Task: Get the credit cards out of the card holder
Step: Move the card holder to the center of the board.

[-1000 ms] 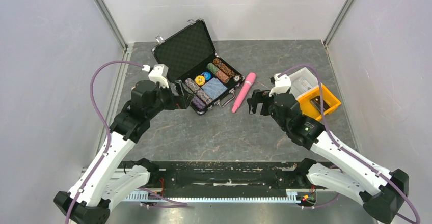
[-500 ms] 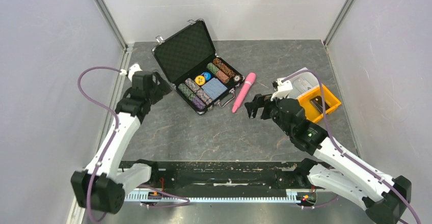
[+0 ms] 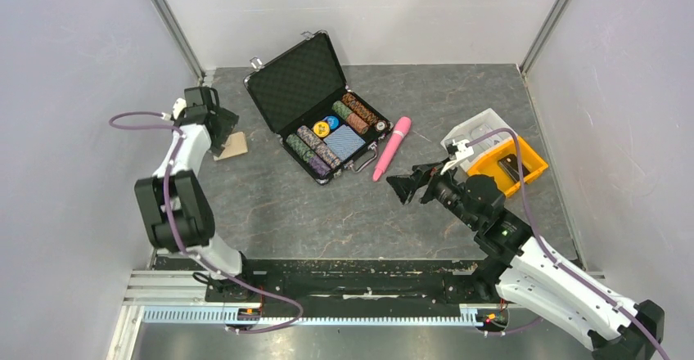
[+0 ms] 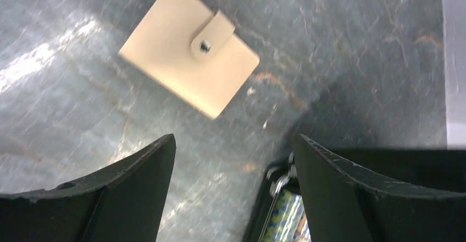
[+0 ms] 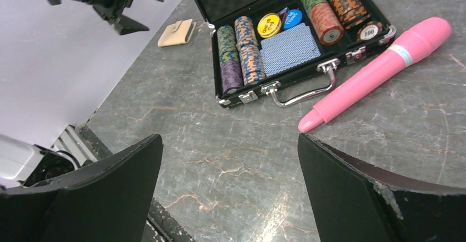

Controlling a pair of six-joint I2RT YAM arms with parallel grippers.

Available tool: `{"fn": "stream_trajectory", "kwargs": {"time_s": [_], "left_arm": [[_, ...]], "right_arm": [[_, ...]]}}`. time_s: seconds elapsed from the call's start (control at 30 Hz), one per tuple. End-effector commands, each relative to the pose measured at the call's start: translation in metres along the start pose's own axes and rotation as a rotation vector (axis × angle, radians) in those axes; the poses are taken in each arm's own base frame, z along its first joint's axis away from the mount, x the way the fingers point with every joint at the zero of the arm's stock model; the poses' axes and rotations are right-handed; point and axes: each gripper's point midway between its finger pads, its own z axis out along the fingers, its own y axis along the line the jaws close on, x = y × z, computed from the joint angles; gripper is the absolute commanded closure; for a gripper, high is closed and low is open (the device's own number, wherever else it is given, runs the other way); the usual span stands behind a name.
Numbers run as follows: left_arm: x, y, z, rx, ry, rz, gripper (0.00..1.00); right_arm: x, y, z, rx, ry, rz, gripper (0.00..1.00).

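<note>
Overhead: the flat tan snap-tab card holder lies at nine o'clock on the grey marbled tabletop, ringed by plain white walls. The left gripper hovers beside it.

Left wrist: jaws wide, empty. The holder's tab is fastened and no credit cards are out, so I judge nothing done.

Right wrist: the right gripper gapes, empty.

And there's the black case, lid up, foam lining showing, ahead of the right gripper and off to its left. Poker chips sit in rows inside, with a blue patterned deck tucked between them. The pink wand lies just ahead of that gripper, beside the case's handle. Back to the gripper's right, an orange bin stands right against a clear tub. The grey marbled table lies under it all.
</note>
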Motion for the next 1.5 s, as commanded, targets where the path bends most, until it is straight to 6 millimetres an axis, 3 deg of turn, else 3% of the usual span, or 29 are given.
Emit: {"fn": "stream_trajectory", "kwargs": {"time_s": [0.0, 0.17, 0.33, 0.5, 0.63, 0.77, 1.03, 1.23, 1.47], "left_arm": [[-0.029, -0.032, 0.031, 0.055, -0.011, -0.047, 0.16], [-0.042, -0.041, 0.076, 0.019, -0.002, -0.001, 0.20], [-0.047, -0.053, 0.107, 0.043, -0.004, 0.055, 0.25], [-0.043, -0.047, 0.131, -0.016, 0.036, 0.143, 0.25], [-0.037, -0.038, 0.138, -0.052, 0.067, 0.190, 0.27], [-0.026, -0.022, 0.130, -0.101, 0.115, 0.211, 0.30], [-0.003, 0.005, 0.090, -0.102, 0.123, 0.203, 0.42], [0.033, 0.038, 0.057, -0.122, 0.127, 0.189, 0.43], [0.072, 0.059, 0.016, -0.088, 0.156, 0.176, 0.42]], "right_arm": [[-0.002, 0.013, 0.001, -0.059, -0.008, 0.054, 0.05], [-0.008, 0.016, -0.002, -0.067, -0.021, 0.058, 0.06], [-0.012, 0.017, -0.005, -0.067, -0.031, 0.060, 0.07], [-0.008, 0.016, -0.006, -0.061, -0.008, 0.070, 0.07], [-0.008, 0.016, -0.007, -0.058, -0.003, 0.071, 0.07], [-0.007, 0.014, -0.006, -0.048, 0.001, 0.070, 0.07], [0.003, 0.007, -0.008, -0.026, 0.015, 0.076, 0.07], [0.007, 0.002, -0.013, -0.007, 0.026, 0.060, 0.07], [0.008, -0.003, -0.020, 0.005, 0.001, 0.061, 0.07]]}}
